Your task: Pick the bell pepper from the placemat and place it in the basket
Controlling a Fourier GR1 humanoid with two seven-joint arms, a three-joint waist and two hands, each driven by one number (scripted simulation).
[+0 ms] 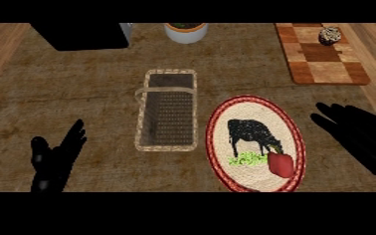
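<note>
— From the head view, where is the bell pepper (280, 164)?

— On the oval placemat (220, 129), at its lower right part, just beside the printed cow. The wicker basket (141, 110) stands left of the placemat, nothing in it.

— And the hands?

— Left hand (53, 165) rests low at the left, fingers straight and up, holding nothing. Right hand (351, 129) is right of the placemat — fingers spread, clear of the pepper.

— Farther back?

— A checkered board (321, 64), a white pot (186, 33).

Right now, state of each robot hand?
Left robot hand: open, holding nothing, resting at the lower left.
Right robot hand: open, holding nothing, right of the placemat; bell pepper untouched.
</note>
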